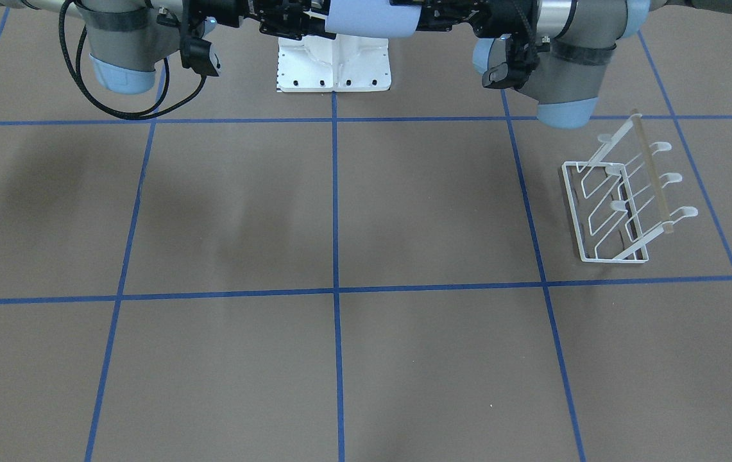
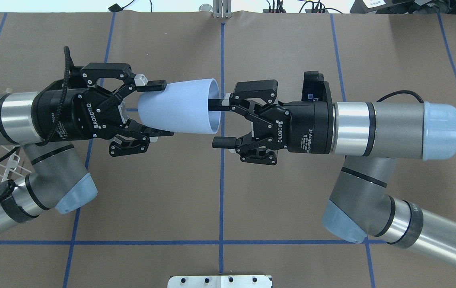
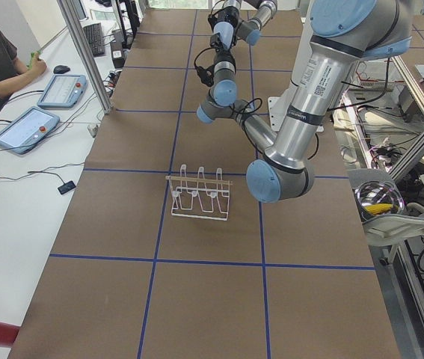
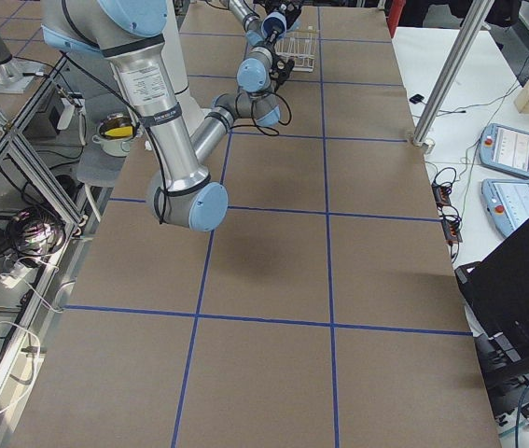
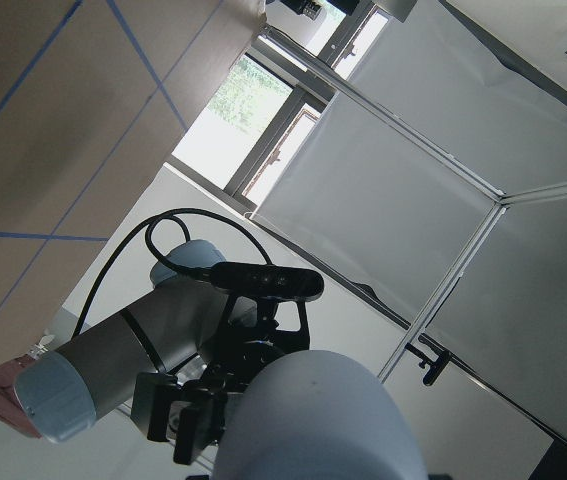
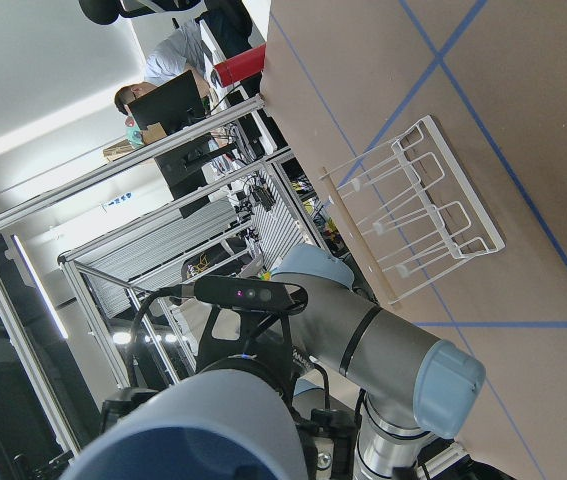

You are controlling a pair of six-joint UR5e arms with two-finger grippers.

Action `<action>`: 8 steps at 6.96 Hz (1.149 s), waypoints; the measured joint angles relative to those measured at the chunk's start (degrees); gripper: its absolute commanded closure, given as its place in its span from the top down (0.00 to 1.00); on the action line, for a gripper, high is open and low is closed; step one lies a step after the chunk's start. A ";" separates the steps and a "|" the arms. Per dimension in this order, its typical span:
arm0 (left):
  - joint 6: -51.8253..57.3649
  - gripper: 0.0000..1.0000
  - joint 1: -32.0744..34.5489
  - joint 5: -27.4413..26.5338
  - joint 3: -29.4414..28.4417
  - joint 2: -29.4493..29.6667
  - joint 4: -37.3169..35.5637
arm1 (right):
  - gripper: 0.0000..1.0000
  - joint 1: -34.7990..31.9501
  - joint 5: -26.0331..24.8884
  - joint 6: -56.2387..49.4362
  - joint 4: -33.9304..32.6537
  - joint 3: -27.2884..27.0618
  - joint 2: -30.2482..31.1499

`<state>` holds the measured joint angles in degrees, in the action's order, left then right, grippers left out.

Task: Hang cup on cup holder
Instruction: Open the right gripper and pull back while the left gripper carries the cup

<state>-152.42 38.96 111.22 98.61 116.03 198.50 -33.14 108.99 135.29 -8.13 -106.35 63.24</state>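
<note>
- The light-blue tapered plastic cup (image 2: 180, 106) lies sideways in mid-air above the brown worktop (image 1: 244, 212), mouth toward the right arm
- The left pincer (image 2: 160, 109) is clamped across its narrow base
- The right pincer (image 2: 219, 123) is spread, one finger inside the mouth and the other outside the rim
- The white wire cup holder with wooden bar (image 1: 617, 205) stands well apart, on the left arm's side
- Risk: if the left pincer's grip on the base is not firm, the smooth wall may slip or pivot and the cup may fall

Close ahead of the right pincer (image 2: 220, 123) is the light-blue cup (image 6: 198, 440), the left arm (image 6: 363, 345) behind it. Farther off, the white cup holder (image 6: 418, 215) stands; 1 operator (image 6: 168, 60) beyond.
</note>
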 measured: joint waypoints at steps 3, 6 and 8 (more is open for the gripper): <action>10.22 0.00 7.93 1.62 -0.08 -3.41 -5.25 | 1.00 -5.75 2.74 -6.59 -1.11 -0.17 2.98; 32.34 0.00 14.15 6.09 0.26 -11.65 -17.92 | 1.00 -17.58 14.81 -24.72 -8.38 0.32 9.26; 51.47 0.00 23.32 18.74 1.06 -13.74 -34.58 | 1.00 -23.45 16.42 -37.03 -11.92 0.86 15.08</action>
<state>-100.96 62.29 129.96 99.67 102.29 163.92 -56.59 125.41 98.26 -20.05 -105.49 78.32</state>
